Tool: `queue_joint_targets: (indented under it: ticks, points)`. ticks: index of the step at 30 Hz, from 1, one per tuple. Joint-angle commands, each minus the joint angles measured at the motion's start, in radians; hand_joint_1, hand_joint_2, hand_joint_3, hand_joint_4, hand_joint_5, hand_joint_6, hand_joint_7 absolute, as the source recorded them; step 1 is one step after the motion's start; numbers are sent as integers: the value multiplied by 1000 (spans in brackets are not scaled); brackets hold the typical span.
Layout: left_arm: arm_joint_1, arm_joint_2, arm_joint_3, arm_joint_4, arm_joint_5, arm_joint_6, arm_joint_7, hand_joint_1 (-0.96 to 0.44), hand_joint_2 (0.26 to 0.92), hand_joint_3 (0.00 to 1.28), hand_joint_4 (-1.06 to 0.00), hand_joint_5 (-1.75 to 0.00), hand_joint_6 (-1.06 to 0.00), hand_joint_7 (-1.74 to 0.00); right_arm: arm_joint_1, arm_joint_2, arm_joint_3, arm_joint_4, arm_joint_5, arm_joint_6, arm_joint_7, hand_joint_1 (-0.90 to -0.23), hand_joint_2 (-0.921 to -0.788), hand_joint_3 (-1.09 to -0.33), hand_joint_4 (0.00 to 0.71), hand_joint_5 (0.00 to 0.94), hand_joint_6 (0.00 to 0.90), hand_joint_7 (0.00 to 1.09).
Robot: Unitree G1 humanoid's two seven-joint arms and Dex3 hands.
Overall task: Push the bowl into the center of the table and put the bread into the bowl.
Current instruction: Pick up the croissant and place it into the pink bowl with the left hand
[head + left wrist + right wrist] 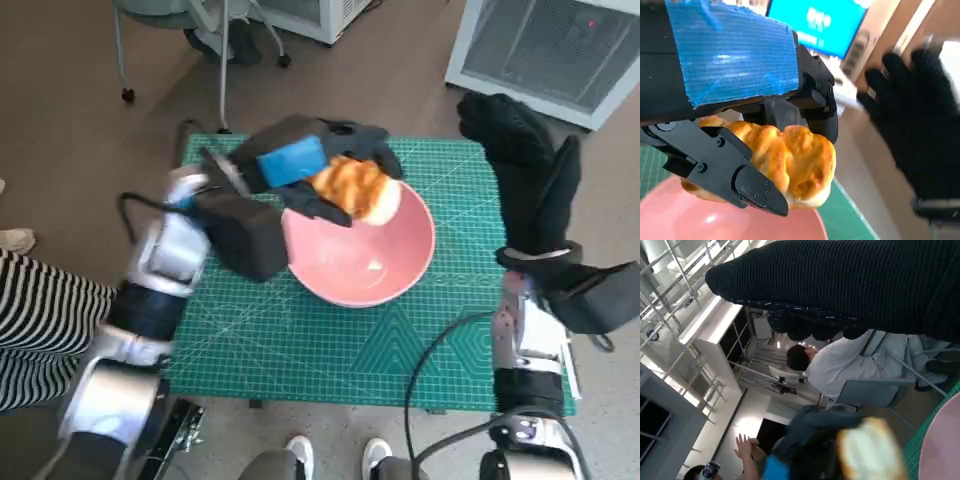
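Bread [355, 188], held between the fingers [747, 182] of the left hand [300, 165] over the far rim of the pink bowl [360, 255]. Probably light and soft, so best gripped gently at the sides. Right hand [520, 150] raised apart, empty; open or curled, cannot tell. Close grip seen only from the left wrist; bowl's place on the green mat [300, 340] only from the head.

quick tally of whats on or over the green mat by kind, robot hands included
bowl, pink: 1
bread, held over the bowl's rim: 1
robot hand: 2, the left robot hand gripping the bread, the right robot hand raised at the mat's edge
total: 4
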Motion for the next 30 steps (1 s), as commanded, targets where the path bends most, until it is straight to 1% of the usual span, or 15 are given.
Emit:
queue_joint_targets:
  ticks: [1,10,16,22,23,25,26,27,28,29,30]
  points:
    - [-60,-34,-35,106,40,-35,10,0,920,68,-728,-1131,-587,-1200,33,-1,-3,-6,3,17,-9,-732,-921,-655,184,2,100,414]
    - [-103,-79,-92,287,124,-83,67,0,920,91,-706,-1156,-555,-1231,37,1,-3,-10,2,16,-17,-732,-921,-654,185,2,98,412]
    - [-125,-100,-126,372,180,-85,105,0,919,89,-704,-1157,-563,-1229,37,2,-4,-7,1,13,-19,-734,-921,-653,186,2,93,410]
    - [-137,-116,-148,436,211,-86,129,0,920,101,-676,-1192,-562,-1229,38,4,-2,-8,-4,11,-25,-734,-921,-652,187,2,92,409]
    - [-138,-117,-150,442,213,-86,129,0,920,107,-667,-1198,-557,-1234,38,4,-1,-8,-4,10,-26,-734,-921,-652,187,2,92,409]
    - [-138,-117,-155,450,217,-84,129,-1,920,146,-630,-1231,-505,-1287,38,4,-1,-9,-5,10,-27,-734,-921,-652,188,3,92,409]
    - [-138,-117,-157,452,219,-82,128,-70,921,175,-584,-1128,-489,-1328,38,4,-1,-9,-5,9,-27,-734,-921,-652,188,3,92,409]
    - [-136,-114,-158,449,219,-81,123,-125,921,201,-563,-1014,-474,-1363,37,3,-1,-9,-5,10,-27,-734,-921,-652,188,3,92,409]
    - [-135,-112,-158,446,219,-80,119,-180,909,208,-526,-773,-404,-1262,37,3,-1,-9,-5,10,-27,-734,-921,-652,188,3,92,409]
    - [-133,-108,-157,440,217,-79,112,-195,905,163,-503,-543,-371,-974,37,2,-1,-10,-5,10,-27,-733,-921,-652,188,3,92,409]
    - [-132,-106,-157,435,216,-79,107,-214,907,137,-479,-440,-359,-840,37,1,-1,-10,-5,11,-26,-733,-921,-652,188,2,92,409]
